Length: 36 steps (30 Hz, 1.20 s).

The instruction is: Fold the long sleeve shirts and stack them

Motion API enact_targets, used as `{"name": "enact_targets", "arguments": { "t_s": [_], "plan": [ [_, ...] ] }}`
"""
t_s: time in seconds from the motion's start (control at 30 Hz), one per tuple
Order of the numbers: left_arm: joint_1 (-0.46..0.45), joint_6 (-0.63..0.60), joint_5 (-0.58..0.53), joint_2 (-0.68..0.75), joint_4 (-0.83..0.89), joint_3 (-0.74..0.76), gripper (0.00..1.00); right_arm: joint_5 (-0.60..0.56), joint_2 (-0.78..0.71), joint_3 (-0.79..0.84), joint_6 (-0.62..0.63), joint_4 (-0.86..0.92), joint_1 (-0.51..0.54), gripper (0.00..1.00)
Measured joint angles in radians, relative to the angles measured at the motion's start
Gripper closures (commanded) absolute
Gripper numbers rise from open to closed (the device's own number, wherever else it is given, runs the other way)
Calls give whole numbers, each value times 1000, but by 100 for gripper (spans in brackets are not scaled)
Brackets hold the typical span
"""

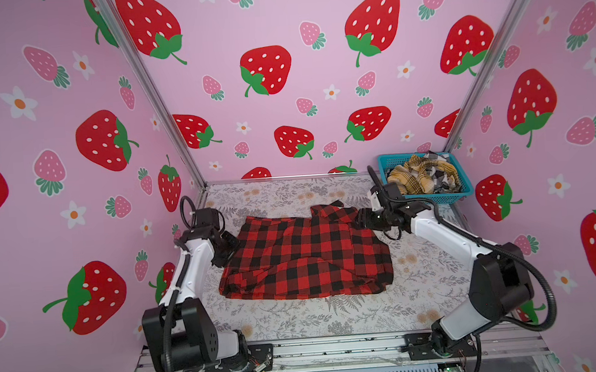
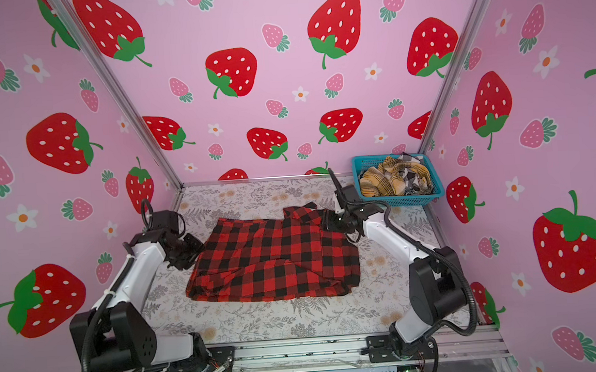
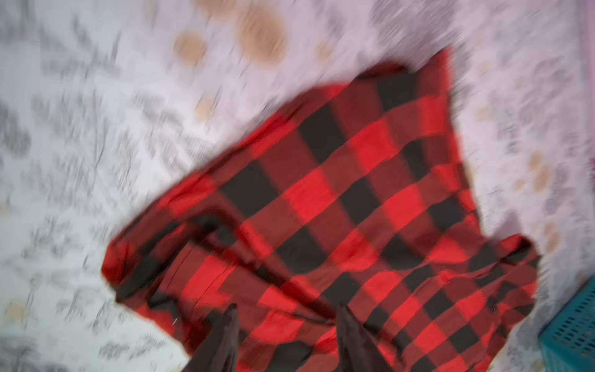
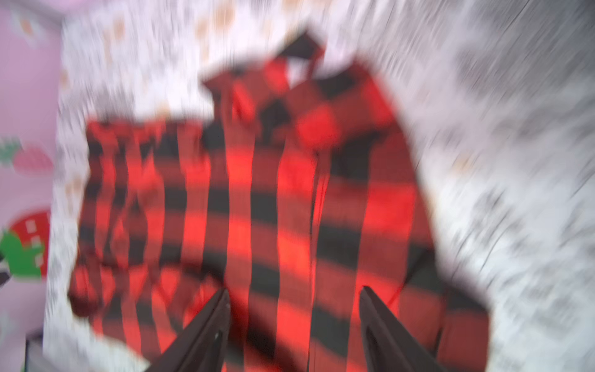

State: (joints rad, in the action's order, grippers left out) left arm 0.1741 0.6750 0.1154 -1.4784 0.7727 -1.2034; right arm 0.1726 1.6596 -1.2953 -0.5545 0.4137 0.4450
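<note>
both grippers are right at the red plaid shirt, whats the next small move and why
Probably move the left gripper and right gripper toward the far edge of the red-and-black shirt. The wrist views show both with jaws open and nothing held, and the shirt lies partly folded on the table.

A turquoise basket (image 1: 442,198) is set at the far right corner of a floral-printed table (image 1: 297,321), which is enclosed by strawberry-patterned walls (image 1: 279,25).

Red-and-black checked shirt (image 1: 304,257), turquoise basket (image 1: 442,196)
</note>
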Motion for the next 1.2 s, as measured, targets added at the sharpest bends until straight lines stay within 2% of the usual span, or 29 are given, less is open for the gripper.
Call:
{"name": "enact_targets", "arguments": {
  "t_s": [0.1,0.13,0.17,0.2,0.33,0.5,0.7,0.77,0.97,1.07,1.17,1.2],
  "plan": [
    [-3,-87,-3,-171,-34,-191,39,-1,159,-140,61,-23,-61,27],
    [-4,-110,-3,-214,-39,-228,36,2,215,-185,82,-26,-69,26],
    [-5,-135,-3,-259,-39,-262,26,3,249,-210,93,-29,-72,26],
    [-7,-165,0,-312,-37,-301,24,5,298,-248,113,-25,-73,26],
    [-21,-235,20,-510,-23,-438,23,12,437,-356,169,-6,-72,26],
    [-54,-282,38,-679,9,-576,25,26,485,-375,191,12,-73,29],
    [-87,-315,60,-866,74,-855,43,28,488,-375,196,15,-74,30],
    [-92,-315,62,-905,90,-906,49,26,490,-375,202,18,-74,30],
    [-93,-313,44,-965,158,-951,49,21,505,-375,215,32,-79,29],
    [-92,-311,20,-966,174,-949,54,21,509,-376,216,40,-83,29],
    [-91,-303,9,-966,177,-949,75,21,511,-384,219,52,-85,28],
    [-91,-308,8,-966,179,-949,86,21,512,-387,221,55,-87,28]
  ]
}}
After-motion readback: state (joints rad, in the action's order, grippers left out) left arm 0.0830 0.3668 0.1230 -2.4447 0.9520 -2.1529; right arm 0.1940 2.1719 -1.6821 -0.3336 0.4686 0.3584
